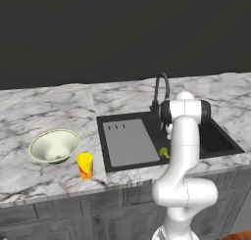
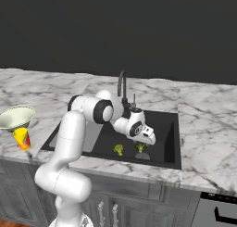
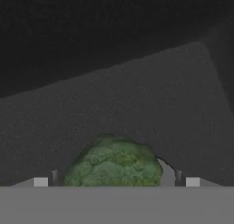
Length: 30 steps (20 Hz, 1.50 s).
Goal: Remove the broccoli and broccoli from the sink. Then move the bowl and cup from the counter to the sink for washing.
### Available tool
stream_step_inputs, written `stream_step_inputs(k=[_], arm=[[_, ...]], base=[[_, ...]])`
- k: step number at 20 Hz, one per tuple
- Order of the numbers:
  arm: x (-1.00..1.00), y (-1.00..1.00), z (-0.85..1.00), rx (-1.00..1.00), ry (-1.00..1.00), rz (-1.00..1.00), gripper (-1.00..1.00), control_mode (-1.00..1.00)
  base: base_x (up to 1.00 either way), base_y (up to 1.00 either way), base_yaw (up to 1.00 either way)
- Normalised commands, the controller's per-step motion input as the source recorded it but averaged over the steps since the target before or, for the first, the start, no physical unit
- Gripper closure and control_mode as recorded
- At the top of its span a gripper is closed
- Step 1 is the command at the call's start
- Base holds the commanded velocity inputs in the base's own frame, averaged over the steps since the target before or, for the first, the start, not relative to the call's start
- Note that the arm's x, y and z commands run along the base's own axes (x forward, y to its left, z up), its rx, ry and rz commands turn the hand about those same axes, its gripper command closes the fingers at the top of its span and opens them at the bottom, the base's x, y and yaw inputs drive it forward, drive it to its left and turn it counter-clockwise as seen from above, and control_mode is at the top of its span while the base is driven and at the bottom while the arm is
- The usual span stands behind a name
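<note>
In the left base view, the pale bowl [image 1: 54,145] and the yellow cup [image 1: 85,165] are seen standing on the marble surface [image 1: 44,107], left of the black sink [image 1: 112,165], the cup just in front of and to the right of the bowl. A yellowish-green broccoli floret [image 1: 163,152] is glimpsed in the sink beside the white arm [image 1: 184,151], and the dark tap [image 1: 161,89] rises behind the basin. In the right base view, the gripper [image 2: 142,146] is lowered into the sink directly over the darker broccoli floret [image 2: 140,148], while the yellowish floret lies just to its left. In the hand view, the darker floret [image 3: 114,163] is framed between the widely spread fingertips [image 3: 41,182], which stand on either side of it without being closed on it; nothing is held.
</note>
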Motion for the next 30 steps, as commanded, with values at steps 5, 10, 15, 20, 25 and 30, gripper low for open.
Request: stream_step_inputs(k=[5, 10, 15, 20, 25, 30], arm=[[0.04, 0.0, -0.14, 0.0, 0.0, -0.03, -1.0, -1.0], [0.09, 0.0, -0.14, 0.0, 0.0, -0.01, -1.0, -1.0], [0.04, 0.0, -0.14, 0.0, 0.0, -0.03, -1.0, -1.0], [0.0, 0.0, -0.17, 0.0, 0.0, -0.06, -1.0, -1.0], [-0.03, 0.02, -0.22, 0.0, 0.03, -0.09, 1.0, -1.0], [-0.16, 0.03, -0.21, 0.0, 0.08, -0.12, 1.0, -1.0]], base=[[0.0, 0.0, 0.0], [0.0, 0.0, 0.0], [0.0, 0.0, 0.0], [0.0, 0.0, 0.0], [0.0, 0.0, 0.0], [0.0, 0.0, 0.0]])
